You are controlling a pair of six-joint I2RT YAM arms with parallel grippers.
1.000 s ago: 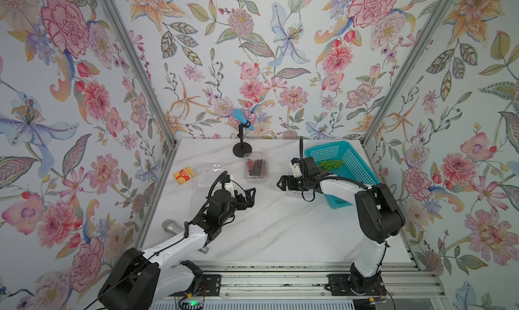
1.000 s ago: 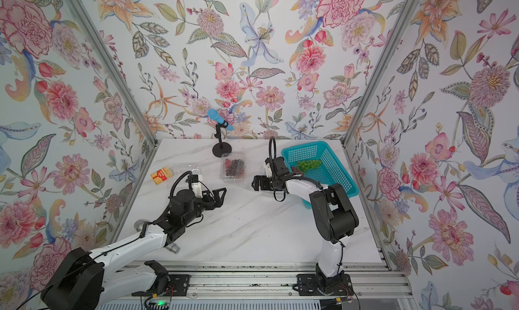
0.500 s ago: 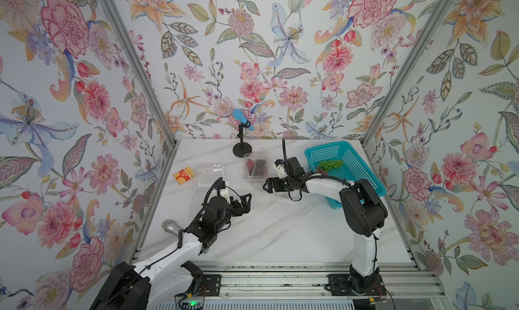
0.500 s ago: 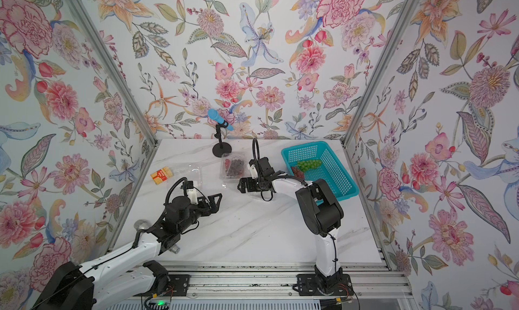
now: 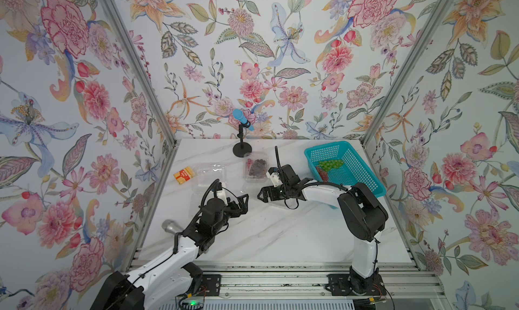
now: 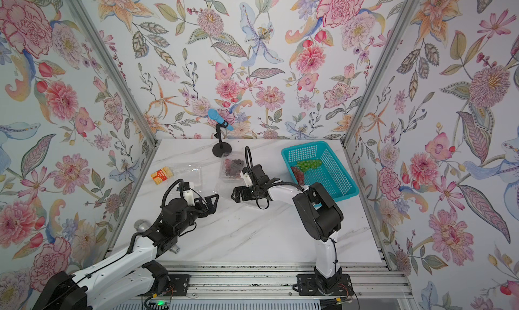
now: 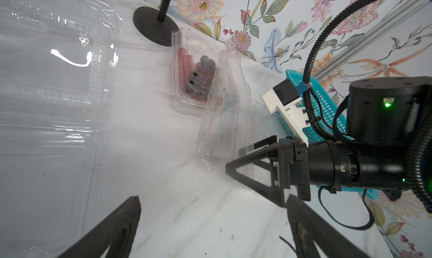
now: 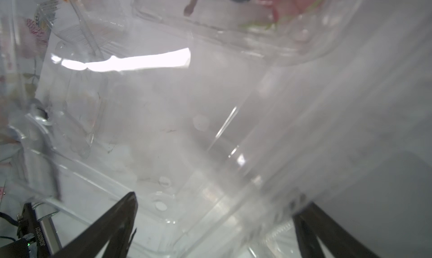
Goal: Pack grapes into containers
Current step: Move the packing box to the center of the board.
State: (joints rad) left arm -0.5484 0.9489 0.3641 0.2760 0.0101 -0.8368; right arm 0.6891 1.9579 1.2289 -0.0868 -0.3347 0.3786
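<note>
A clear container (image 5: 255, 167) near the back middle holds dark purple grapes (image 7: 203, 68). Its raised clear lid (image 7: 224, 119) stands beside my right gripper (image 5: 262, 195), which is open with clear plastic between its fingers (image 8: 126, 210) in the right wrist view. An empty clear container (image 5: 210, 176) lies to the left. Green grapes (image 5: 331, 164) and red grapes (image 5: 321, 173) lie in the teal basket (image 5: 362, 179). My left gripper (image 5: 243, 203) is open over bare table, facing the right gripper (image 7: 243, 156), with nothing between its fingertips (image 7: 131, 219).
A black microphone stand (image 5: 242, 150) with a blue head is at the back. A small orange box (image 5: 184, 174) lies at the left edge by the empty container. A grey metal microphone (image 5: 169, 226) sits beside the left arm. Flowered walls close three sides.
My right gripper has swung left from beside the basket to the container with the dark grapes. My left gripper has drawn back slightly toward the front. Both stay open.
</note>
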